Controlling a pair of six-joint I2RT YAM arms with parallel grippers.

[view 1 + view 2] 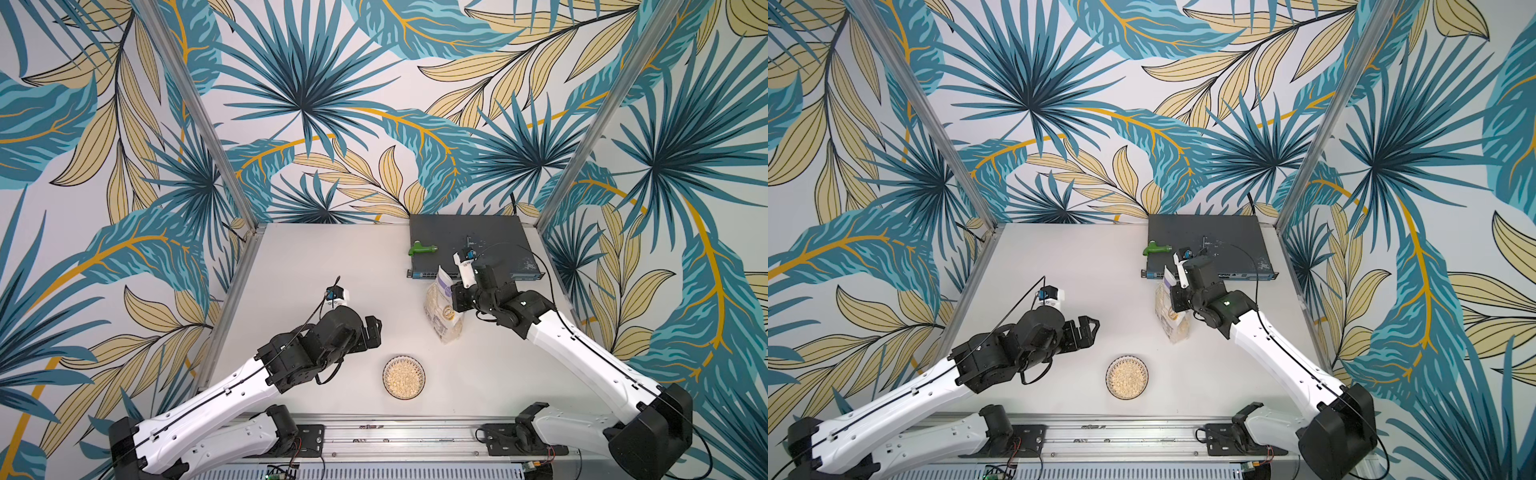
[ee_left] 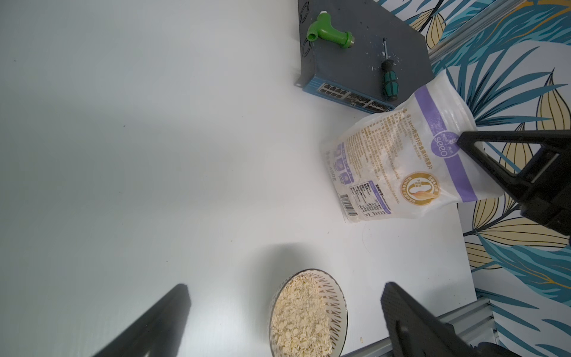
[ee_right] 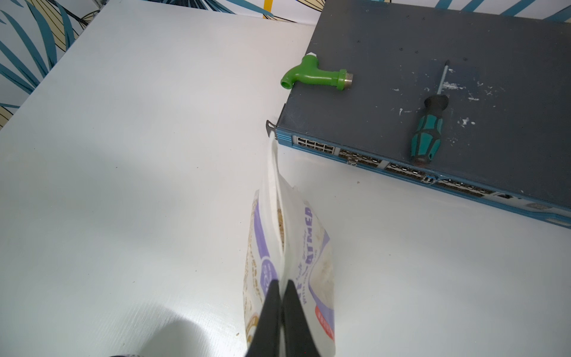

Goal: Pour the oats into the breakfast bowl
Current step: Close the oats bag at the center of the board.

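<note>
The oats pouch [image 1: 441, 311] [image 1: 1173, 320] is clear, with a purple-and-white label and a gold emblem [image 2: 419, 188]. It stands roughly upright right of the table's centre, and its base looks to rest on the table. My right gripper [image 1: 457, 297] [image 3: 281, 282] is shut on the pouch's top edge [image 3: 279, 216], which gapes slightly. The breakfast bowl [image 1: 385, 378] [image 1: 1107, 378] [image 2: 335, 304] sits near the front edge, with pale oat flakes [image 1: 404, 378] inside. My left gripper [image 1: 374, 330] [image 2: 285, 290] hangs open and empty, to the left of and behind the bowl.
A dark network switch [image 1: 490, 232] lies at the back right, just behind the pouch. On it are a green pipe fitting [image 1: 422, 249] and a green-handled screwdriver [image 3: 428, 136]. An aluminium rail [image 1: 395, 432] runs along the table's front edge.
</note>
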